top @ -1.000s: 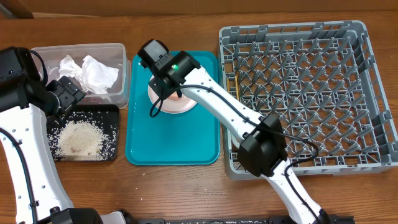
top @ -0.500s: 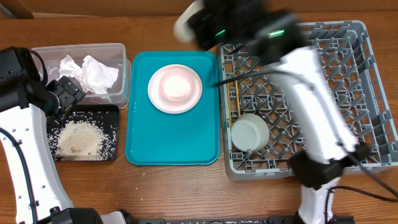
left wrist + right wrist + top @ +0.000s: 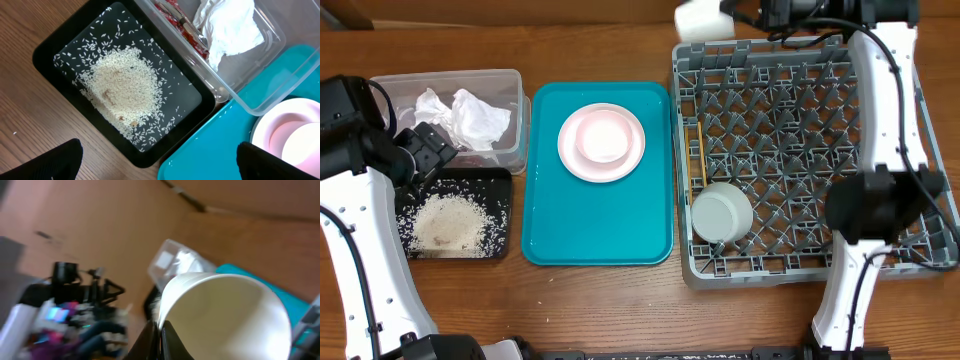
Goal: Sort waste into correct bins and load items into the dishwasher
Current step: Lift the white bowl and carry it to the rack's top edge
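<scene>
My right gripper point(image 3: 728, 14) is up at the back edge of the grey dishwasher rack point(image 3: 910, 120), shut on the rim of a small white cup point(image 3: 700, 17); in the right wrist view the cup point(image 3: 225, 315) fills the lower middle and right of the frame with the jaws point(image 3: 160, 330) pinching its rim. The pink plate point(image 3: 572, 160) lies on the teal tray with a white bowl point(image 3: 603, 140) on it. A grey-green bowl point(image 3: 722, 211) and chopsticks point(image 3: 700, 155) rest in the rack. My left gripper point(image 3: 425, 150) point(image 3: 160, 162) hangs open over the black tray's corner.
The clear tub point(image 3: 515, 120) holds white napkins point(image 3: 470, 115) and a red wrapper point(image 3: 175, 22). Rice point(image 3: 445, 222) lies heaped in the black tray point(image 3: 502, 180). The teal tray point(image 3: 600, 225) sits between the bins and the rack.
My right arm has lifted the white cup off the pink plate and swung it back and to the right, to the rack's rear edge. The left arm has stayed still.
</scene>
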Robot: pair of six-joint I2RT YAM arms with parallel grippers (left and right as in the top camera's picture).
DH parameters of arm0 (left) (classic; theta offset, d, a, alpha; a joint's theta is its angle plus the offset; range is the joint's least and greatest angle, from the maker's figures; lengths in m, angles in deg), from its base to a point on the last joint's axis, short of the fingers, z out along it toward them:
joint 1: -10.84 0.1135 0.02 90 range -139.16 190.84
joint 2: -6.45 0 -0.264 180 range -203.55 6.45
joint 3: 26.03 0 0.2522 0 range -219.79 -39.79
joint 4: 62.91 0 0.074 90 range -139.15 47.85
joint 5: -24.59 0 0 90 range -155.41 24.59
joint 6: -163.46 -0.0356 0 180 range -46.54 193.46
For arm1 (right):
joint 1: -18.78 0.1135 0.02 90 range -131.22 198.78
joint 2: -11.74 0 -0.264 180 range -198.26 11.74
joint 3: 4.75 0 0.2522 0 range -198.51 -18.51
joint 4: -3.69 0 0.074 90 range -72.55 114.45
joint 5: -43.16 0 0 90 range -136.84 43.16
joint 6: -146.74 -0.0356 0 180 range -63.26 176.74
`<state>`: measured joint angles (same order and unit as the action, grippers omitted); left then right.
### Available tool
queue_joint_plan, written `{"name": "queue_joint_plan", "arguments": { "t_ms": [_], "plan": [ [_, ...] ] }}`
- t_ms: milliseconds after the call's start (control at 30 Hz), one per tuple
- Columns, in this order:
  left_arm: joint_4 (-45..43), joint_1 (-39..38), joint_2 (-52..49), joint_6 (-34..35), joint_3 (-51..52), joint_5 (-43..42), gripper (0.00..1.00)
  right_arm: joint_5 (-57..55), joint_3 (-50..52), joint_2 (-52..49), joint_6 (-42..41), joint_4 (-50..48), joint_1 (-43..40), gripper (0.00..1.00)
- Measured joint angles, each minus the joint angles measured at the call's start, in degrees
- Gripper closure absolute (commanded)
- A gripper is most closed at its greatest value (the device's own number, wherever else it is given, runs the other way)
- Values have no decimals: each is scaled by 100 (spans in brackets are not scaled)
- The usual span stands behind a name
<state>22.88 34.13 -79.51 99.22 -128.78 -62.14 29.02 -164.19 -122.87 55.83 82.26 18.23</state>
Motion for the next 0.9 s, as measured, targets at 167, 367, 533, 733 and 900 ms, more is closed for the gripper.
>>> {"name": "queue_joint_plan", "arguments": {
  "t_ms": [167, 367, 533, 733, 900],
  "plan": [
    [-2, 0, 0, 0, 0, 0, 0, 605, 31, -721, 48, 37, -9, 96],
    [0, 0, 0, 0, 0, 0, 0, 800, 42, -1283, 72, 83, -4, 96],
    [2, 0, 0, 0, 0, 0, 0, 435, 44, -1410, 94, 492, -4, 96],
    [0, 0, 0, 0, 0, 0, 0, -260, 44, -1410, 249, 940, -4, 96],
    [0, 0, 0, 0, 0, -2, 0, -509, 44, -1410, 304, 1126, -4, 96]
  ]
}}
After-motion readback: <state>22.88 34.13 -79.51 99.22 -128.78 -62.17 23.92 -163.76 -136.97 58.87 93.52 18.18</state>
